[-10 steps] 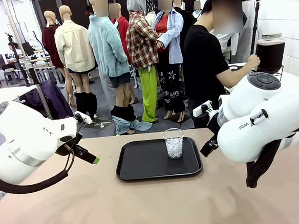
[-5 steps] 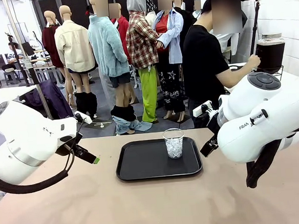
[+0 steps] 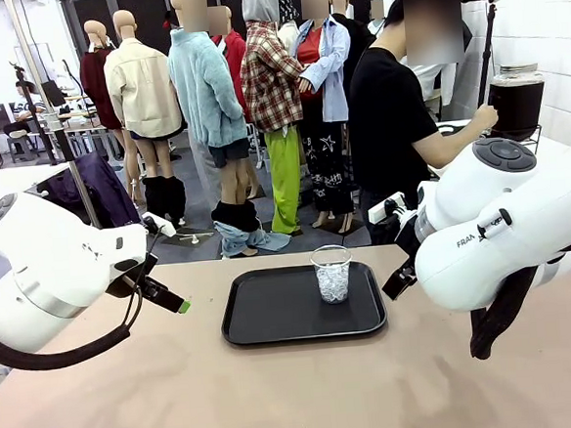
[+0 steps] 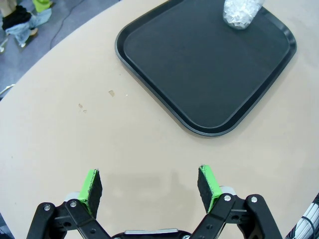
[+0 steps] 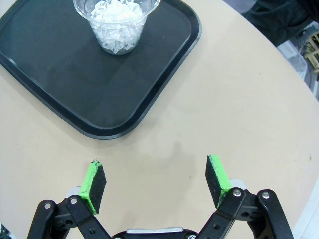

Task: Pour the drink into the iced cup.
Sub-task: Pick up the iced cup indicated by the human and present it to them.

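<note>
The drink (image 3: 516, 110) is a dark brown liquid that fills a large cylindrical glass jar (image 3: 503, 96) with a silver lid (image 3: 518, 68). I see it far off at the right, beyond the table and against the white wall. The jar stands upright, its long axis vertical, with the lid on top. A person in a black T-shirt (image 3: 387, 119) stands at the far side, turned toward it, with one hand (image 3: 482, 117) at the jar's left side. I cannot tell whether that hand touches the glass.

The clear plastic cup of ice (image 3: 332, 273) stands upright, mouth up, near the far edge of a black rectangular tray (image 3: 273, 313) in the middle of the beige table (image 3: 279, 401).

The only writing I can read is "FRA" in dark letters on the white casing of my right arm (image 3: 502, 228); the rest of the word is hidden.

My left arm (image 3: 54, 269) comes in low from the left. The left gripper (image 4: 149, 181) hangs over bare table near the tray's left side, jaws wide apart and empty. The right gripper (image 5: 155, 181) hovers over the table at the tray's right, angled toward the cup, its green pads (image 5: 218, 174) also spread wide with nothing between them.
</note>
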`<state>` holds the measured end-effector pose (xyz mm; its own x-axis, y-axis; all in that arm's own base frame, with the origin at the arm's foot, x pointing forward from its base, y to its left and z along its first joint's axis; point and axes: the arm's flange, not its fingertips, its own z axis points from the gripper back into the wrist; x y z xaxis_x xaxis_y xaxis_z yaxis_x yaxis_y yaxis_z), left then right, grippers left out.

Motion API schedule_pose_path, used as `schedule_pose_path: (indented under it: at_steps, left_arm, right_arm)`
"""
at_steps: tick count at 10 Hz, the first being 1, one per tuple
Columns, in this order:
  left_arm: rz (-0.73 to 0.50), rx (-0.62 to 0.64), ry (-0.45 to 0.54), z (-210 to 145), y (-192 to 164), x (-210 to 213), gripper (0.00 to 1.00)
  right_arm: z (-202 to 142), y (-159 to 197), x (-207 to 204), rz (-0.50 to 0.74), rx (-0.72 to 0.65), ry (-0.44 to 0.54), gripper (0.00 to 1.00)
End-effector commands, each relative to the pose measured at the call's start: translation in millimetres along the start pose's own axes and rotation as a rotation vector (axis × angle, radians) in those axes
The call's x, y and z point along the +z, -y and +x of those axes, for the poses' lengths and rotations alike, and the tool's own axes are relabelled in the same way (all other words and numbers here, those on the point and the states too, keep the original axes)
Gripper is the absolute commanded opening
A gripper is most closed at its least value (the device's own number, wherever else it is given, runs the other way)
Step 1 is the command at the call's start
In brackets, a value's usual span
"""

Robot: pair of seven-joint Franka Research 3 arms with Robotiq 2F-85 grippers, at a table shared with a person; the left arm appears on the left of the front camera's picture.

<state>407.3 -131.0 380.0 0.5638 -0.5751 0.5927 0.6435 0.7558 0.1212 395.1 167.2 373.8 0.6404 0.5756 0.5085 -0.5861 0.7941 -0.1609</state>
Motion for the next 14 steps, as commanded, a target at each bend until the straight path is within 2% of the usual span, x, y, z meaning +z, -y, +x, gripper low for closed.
schedule_pose_path:
  at_steps: [1, 14]
  left_arm:
    - [0.012, -0.008, 0.003, 0.5, 0.3, 0.1, 1.0]
    - [0.012, -0.008, 0.003, 0.5, 0.3, 0.1, 1.0]
  right_arm:
    - [-0.2, -0.4, -0.2, 0.001, 0.0, 0.0, 1.0]
    - [-0.2, -0.4, -0.2, 0.001, 0.0, 0.0, 1.0]
